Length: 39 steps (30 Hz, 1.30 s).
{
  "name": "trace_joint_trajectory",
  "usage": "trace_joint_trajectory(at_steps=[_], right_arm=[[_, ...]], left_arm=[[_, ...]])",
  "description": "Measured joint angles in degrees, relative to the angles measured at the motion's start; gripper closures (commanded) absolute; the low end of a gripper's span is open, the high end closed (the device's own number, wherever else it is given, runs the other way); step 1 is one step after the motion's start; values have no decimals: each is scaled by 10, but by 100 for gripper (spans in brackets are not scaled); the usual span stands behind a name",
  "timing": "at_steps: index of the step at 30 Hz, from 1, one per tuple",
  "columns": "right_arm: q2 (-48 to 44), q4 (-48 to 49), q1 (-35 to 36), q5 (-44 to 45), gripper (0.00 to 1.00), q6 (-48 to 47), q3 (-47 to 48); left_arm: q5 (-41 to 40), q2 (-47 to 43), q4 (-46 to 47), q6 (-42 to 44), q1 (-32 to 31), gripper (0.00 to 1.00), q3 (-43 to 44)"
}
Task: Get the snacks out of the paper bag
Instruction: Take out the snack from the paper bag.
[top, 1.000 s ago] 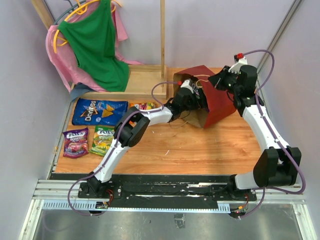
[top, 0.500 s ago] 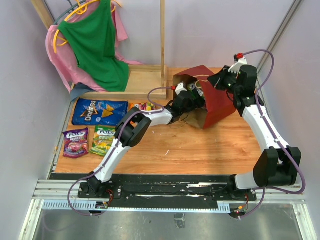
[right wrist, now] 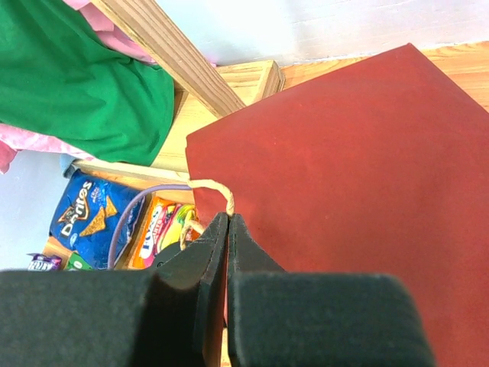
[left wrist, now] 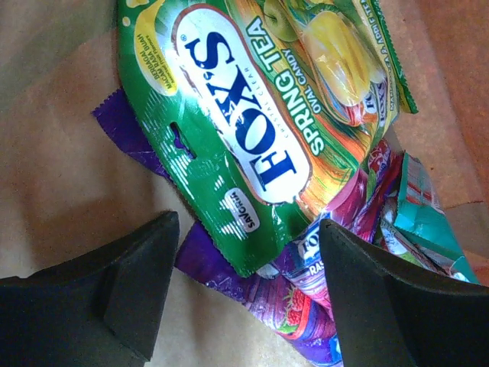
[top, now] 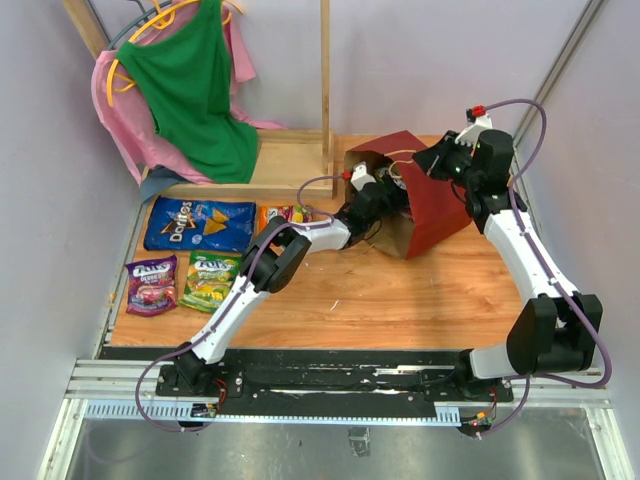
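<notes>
The dark red paper bag (top: 432, 205) lies on its side with its brown mouth facing left. My left gripper (top: 383, 192) reaches into the mouth. In the left wrist view it (left wrist: 246, 237) is open and holds nothing. Its fingers stand on either side of the lower edge of a green Fox's packet (left wrist: 252, 115), which lies on a purple packet (left wrist: 306, 313); a teal packet (left wrist: 420, 222) lies to the right. My right gripper (right wrist: 228, 222) is shut on the bag's cord handle (right wrist: 218, 189) and holds the upper side (right wrist: 344, 191) up.
On the table to the left lie a blue Doritos bag (top: 197, 222), a purple packet (top: 152, 283), a yellow-green packet (top: 210, 280) and an orange packet (top: 285, 213). Green and pink clothes (top: 190, 90) hang on a wooden rack (top: 325, 80) at the back left.
My left arm's elbow has swung right and its wrist has shifted in the bag's mouth. My right gripper has held the bag's upper side still.
</notes>
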Motion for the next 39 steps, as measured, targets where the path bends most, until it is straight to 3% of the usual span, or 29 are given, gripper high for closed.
trace_joint_trajectory(at_steps=[7,13,23,31,39], right_arm=[[0,3,1,-3,99,0,0],[0,4,5,-4,99,0,0],[0,6,7,-4,99,0,0],[0,7,8,-4,99,2,0],[0,7,9,-4,99,3,0]], left_arm=[[0,16,17,9,0,74,18],[5,11,65,22,5,99,-5],[16,-75,123,109,8,99,-118],[59,-241,182,157,7,100,-269],[93,-446,169,174,7,100,-459]])
